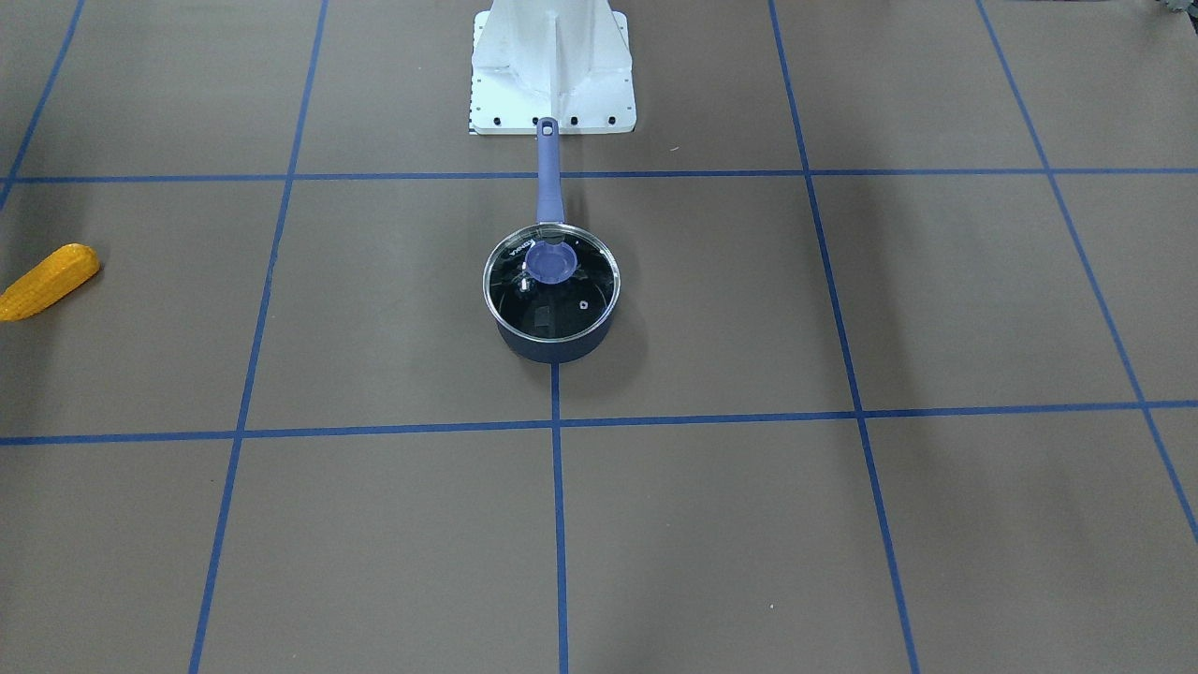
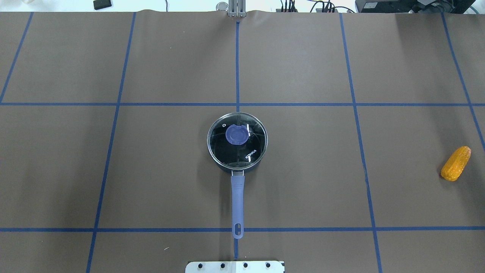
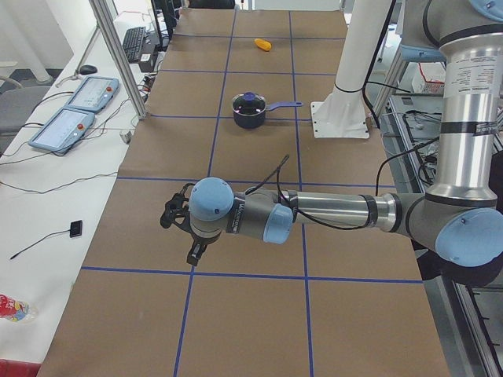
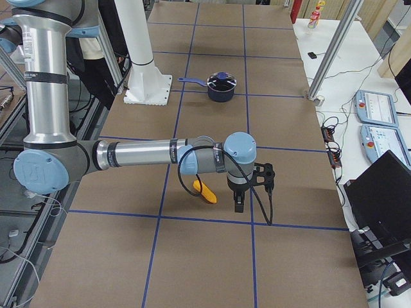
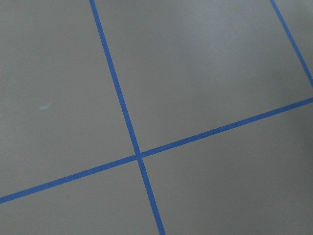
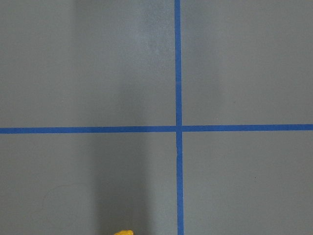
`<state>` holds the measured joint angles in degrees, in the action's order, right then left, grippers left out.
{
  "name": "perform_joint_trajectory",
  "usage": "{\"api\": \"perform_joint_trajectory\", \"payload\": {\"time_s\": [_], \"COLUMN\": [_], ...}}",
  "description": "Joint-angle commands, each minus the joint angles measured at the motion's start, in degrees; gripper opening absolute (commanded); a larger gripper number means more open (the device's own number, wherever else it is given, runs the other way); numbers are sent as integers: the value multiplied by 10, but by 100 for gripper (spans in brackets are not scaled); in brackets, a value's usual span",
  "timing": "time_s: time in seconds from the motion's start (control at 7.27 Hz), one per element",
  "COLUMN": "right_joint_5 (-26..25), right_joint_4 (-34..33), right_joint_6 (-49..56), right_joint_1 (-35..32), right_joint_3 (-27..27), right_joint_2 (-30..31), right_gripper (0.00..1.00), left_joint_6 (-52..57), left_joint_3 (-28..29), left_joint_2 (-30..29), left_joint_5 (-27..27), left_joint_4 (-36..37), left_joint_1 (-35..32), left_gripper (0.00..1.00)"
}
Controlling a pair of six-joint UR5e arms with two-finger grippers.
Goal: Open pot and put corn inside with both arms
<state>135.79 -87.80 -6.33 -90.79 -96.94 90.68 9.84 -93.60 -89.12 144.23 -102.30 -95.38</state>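
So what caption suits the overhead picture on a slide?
Small navy saucepan with lavender handle, clear glass lid on, at centre of brown table; yellow-orange corn cob far right.

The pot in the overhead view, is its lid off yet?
No, the glass lid sits flat on the pot, covering its opening.

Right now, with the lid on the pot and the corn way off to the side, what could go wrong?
1. The glass lid offers only its small knob; a poor pinch might let it slip, or drag the unheld pot along.
2. The corn is rounded and tapered, so it may roll when pinched; the right wrist view shows just its tip.
3. The long handle points at the robot's base, where a sweeping arm might knock it.
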Motion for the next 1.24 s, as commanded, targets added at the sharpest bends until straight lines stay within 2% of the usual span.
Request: {"api": "perform_joint_trajectory", "payload": {"time_s": [0.0,0.41,0.55,0.69,0.96,1.1], "right_joint_5": [0,4,10,9,22,29], "right_joint_4": [0,-2,-7,-11,-1,-3], "right_joint_6": [0,-1,-2,-8,-155,-178], "right_joint_1": [0,2,3,35,95,113], "right_joint_3": [1,5,9,10,10,14], "right_joint_2": [-1,-21,-22,-19,-15,-14], "right_gripper": [100,100,100,100,100,100], "left_joint_6": [-1,-1,-50,-112,-271,-353], "left_joint_3": [0,-2,-9,-17,-70,-96], "left_joint_2": [-2,-4,-17,-45,-76,-93], "left_joint_5": [0,1,1,2,0,-5], "left_joint_4": [3,4,4,4,4,4], "left_joint_1": [0,0,3,26,109,158], "left_gripper": [98,98,98,98,98,98]}}
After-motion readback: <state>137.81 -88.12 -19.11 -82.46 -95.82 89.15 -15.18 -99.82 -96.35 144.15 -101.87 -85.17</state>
